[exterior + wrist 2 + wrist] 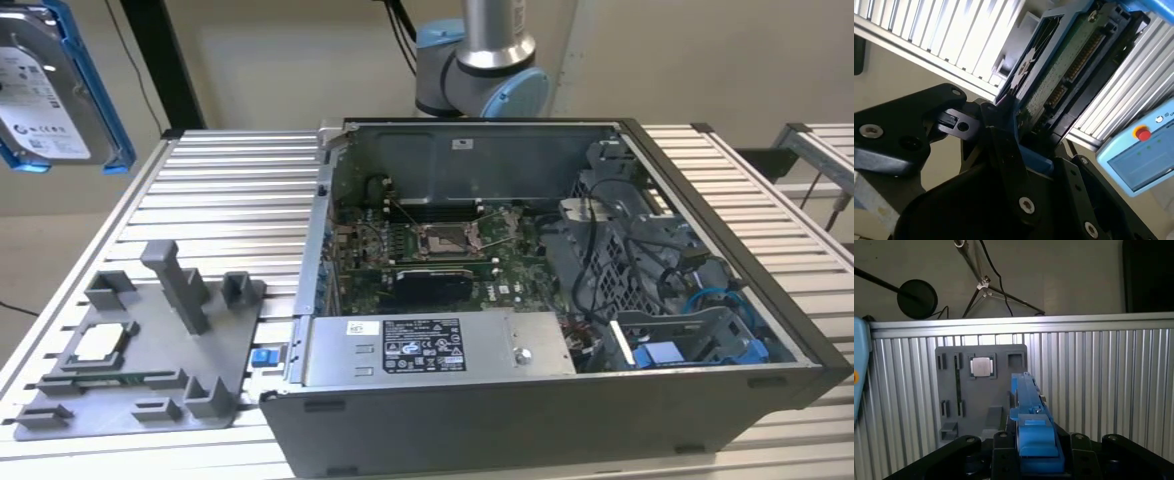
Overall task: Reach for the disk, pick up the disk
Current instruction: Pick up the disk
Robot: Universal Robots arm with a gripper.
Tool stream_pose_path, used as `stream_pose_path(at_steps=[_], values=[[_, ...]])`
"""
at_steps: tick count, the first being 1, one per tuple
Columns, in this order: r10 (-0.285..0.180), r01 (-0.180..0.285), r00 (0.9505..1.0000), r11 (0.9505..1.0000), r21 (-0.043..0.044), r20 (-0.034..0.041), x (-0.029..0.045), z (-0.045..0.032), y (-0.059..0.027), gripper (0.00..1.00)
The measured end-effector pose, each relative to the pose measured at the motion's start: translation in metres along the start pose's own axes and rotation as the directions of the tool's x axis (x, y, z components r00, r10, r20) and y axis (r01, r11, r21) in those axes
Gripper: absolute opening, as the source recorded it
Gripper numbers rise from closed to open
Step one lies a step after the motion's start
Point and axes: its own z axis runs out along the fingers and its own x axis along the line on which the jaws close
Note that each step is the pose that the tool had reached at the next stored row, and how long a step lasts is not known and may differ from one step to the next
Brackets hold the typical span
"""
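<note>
The disk (pixel 51 92), a silver drive with a white label and bright blue rails, hangs in the air at the exterior view's upper left, well above the table. In the second wrist view its green circuit-board side (pixel 1064 75) faces the camera, and the black fingers (pixel 1004 135) clamp it from both sides. In the first wrist view the disk (pixel 1026 395) is edge-on, its blue rail rising from my gripper (pixel 1035 452) over the grey fixture. My gripper (pixel 1024 132) is shut on the disk.
An open computer case (pixel 721 400) fills the middle of the slatted metal table (pixel 227 180). A grey fixture plate (pixel 147 340) with a small square chip (pixel 983 366) lies at the exterior view's left. A blue pendant (pixel 1139 155) hangs beside the table.
</note>
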Motion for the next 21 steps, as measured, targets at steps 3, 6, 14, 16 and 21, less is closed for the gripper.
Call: stream_pose_path(at_steps=[3,6,14,16,21], values=[[0.0,0.0,1.0,1.0,0.0,0.0,0.0,-0.0001,0.0,0.0],[0.0,0.0,1.0,1.0,0.0,0.0,0.0,-0.0003,0.0,0.0],[0.0,0.0,1.0,1.0,0.0001,0.0,-0.0002,-0.0062,-0.0002,0.0],[0.0,0.0,1.0,1.0,0.0002,0.0002,-0.0003,-0.0062,-0.0006,0.0],[0.0,0.0,1.0,1.0,-0.0001,0.0,-0.0005,-0.0062,-0.0055,0.0]])
